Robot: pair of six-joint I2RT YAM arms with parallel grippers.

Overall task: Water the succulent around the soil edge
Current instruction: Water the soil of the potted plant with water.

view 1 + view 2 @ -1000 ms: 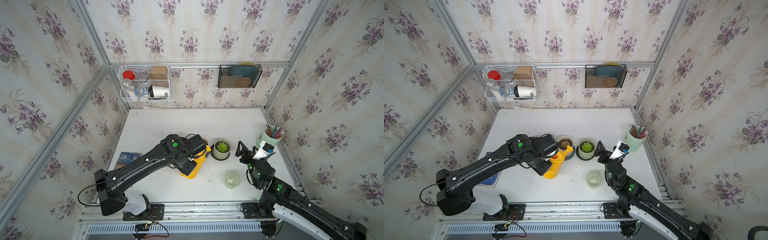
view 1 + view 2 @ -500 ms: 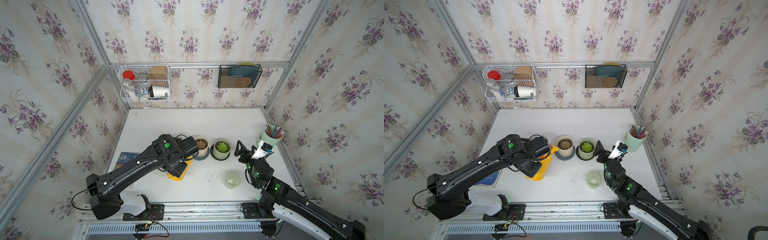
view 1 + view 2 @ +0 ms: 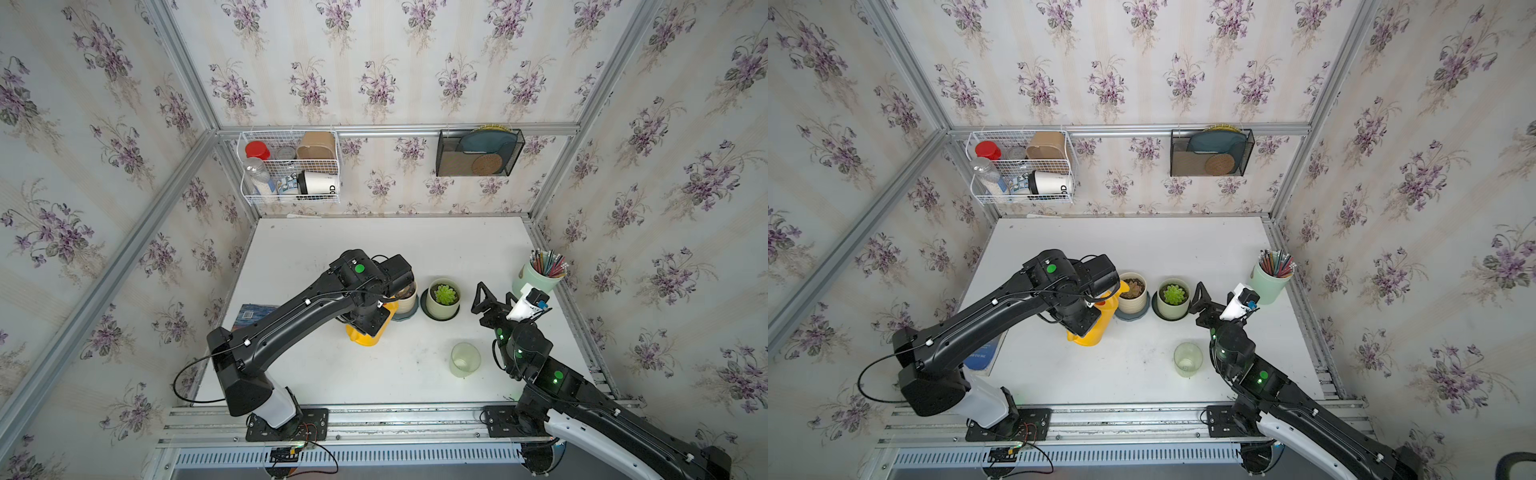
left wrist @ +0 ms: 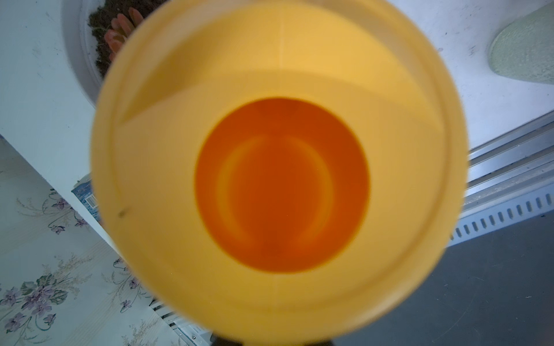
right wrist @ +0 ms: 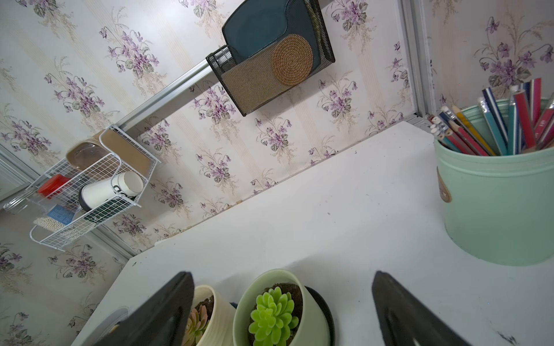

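smooth yellow plastic watering can [image 3: 1091, 337] beside a round cream pot [image 3: 1133, 306].

Yellow watering can [image 3: 1096, 336] tilts, spout at cream-potted pinkish succulent [image 3: 1133, 289].

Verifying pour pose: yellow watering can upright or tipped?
Tipped. In a top view the watering can slants, its spout pointing toward the cream pot.

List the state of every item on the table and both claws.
Yellow watering can: held, tilted, spout at the cream pot's rim.
Left claw: shut on the watering can.
Right claw: open, empty, beside the green pot.
Cream pot: upright on its saucer.
Green pot: upright on a dark saucer.
Translucent cup: upright, looks empty.
Pencil holder: upright, full of pencils.
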